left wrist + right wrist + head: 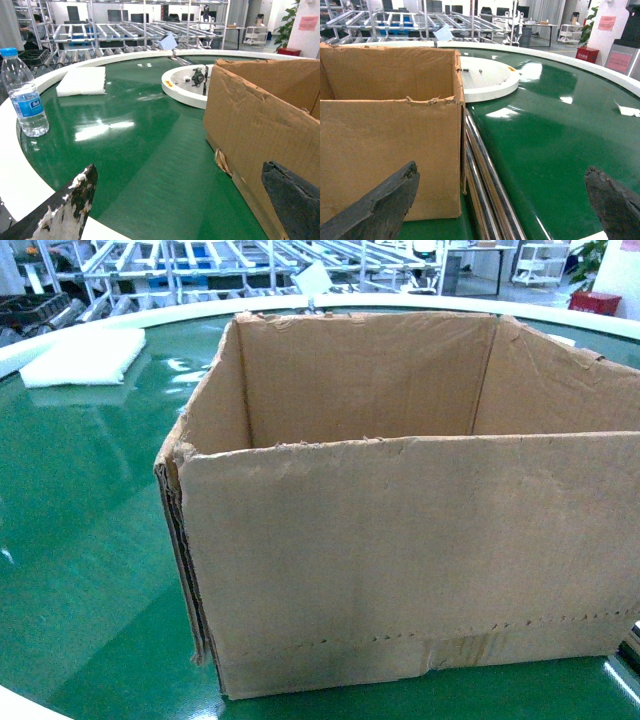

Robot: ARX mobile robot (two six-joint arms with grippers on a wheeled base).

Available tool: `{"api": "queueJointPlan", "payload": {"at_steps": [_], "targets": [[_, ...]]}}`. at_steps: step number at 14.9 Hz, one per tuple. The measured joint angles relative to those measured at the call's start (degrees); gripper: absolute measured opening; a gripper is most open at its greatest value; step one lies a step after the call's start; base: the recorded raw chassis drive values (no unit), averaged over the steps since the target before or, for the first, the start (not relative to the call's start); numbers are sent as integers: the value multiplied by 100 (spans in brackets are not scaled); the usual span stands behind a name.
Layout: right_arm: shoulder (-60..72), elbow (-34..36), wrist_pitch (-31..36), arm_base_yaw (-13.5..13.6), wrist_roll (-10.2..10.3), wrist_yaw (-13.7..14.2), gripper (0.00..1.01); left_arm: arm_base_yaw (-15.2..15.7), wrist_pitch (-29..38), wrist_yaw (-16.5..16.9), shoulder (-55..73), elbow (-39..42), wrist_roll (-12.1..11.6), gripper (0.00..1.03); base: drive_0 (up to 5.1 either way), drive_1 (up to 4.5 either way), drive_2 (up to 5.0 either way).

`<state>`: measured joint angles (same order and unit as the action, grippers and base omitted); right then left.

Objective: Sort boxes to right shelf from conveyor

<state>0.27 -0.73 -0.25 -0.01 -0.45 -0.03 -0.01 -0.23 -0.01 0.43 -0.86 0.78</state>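
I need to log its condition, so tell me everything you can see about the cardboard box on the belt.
The cardboard box is large, brown and corrugated, open-topped, and what shows of its inside is empty. Its top edges are frayed, the near left corner is splitting, and a dotted perforation line runs near the base. It stands upright on the green conveyor, beside the steel roller seam. Nothing grips it.

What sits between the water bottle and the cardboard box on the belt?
Left wrist view: only bare green conveyor lies between the water bottle and the box. The white foam pad lies farther back, off that line.
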Motion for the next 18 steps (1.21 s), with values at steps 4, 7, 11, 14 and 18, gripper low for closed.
{"api": "queueJointPlan", "payload": {"at_steps": [4, 7, 11, 14, 18], "targets": [[2625, -595, 2297, -1751, 66, -1738, 98, -2120, 2380, -1515, 2605, -619, -13, 98, 0, 0, 0], [4828, -2194, 2682, -1899, 197, -2594, 98, -3235, 3421, -2157, 5237, -1996, -212, 98, 0, 0, 0], [5261, -3115, 1856, -1296, 79, -2699, 98, -2833, 3427, -2387, 5925, -2361, -153, 98, 0, 0, 0], [5744, -3530, 1187, -817, -267, -2535, 98, -2354, 3220, -2179, 6391, -2809, 310, 98, 0, 0, 0], [5700, -3613, 1196, -824, -308, -2505, 98, -2122, 2809, -2173, 6231, -3112, 376, 98, 0, 0, 0]]}}
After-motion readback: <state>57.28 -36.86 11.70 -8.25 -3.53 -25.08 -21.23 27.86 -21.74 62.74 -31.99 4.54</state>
